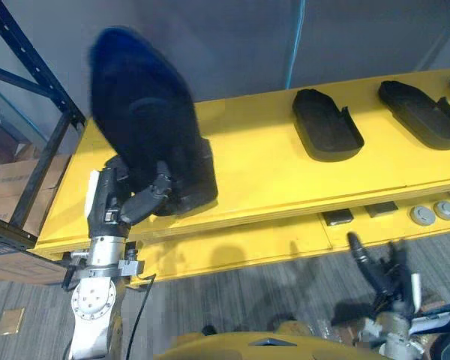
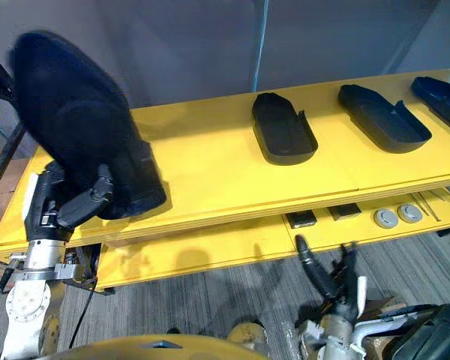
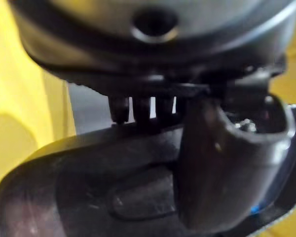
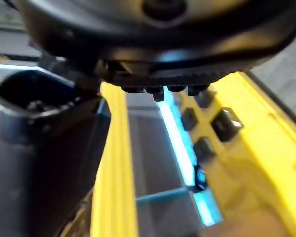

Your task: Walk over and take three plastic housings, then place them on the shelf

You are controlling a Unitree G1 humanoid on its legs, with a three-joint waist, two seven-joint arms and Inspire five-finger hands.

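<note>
**Left robot hand [image 1: 124,202] grips a black housing [image 1: 139,112] at the tabletop's [image 1: 262,180] left end**

The left robot hand's fingers and thumb are curled round the lower end of the black housing. The housing stands tilted upward over the yellow tabletop's left end; I cannot tell whether it touches the surface. A second housing [image 1: 326,124] lies flat near the back edge. A third housing [image 1: 422,112] lies apart from it, toward the right end. The right robot hand [image 1: 379,274] hangs low before the front edge, fingers straight and holding nothing. A dark rack [image 1: 30,67] stands past the left end.
</note>
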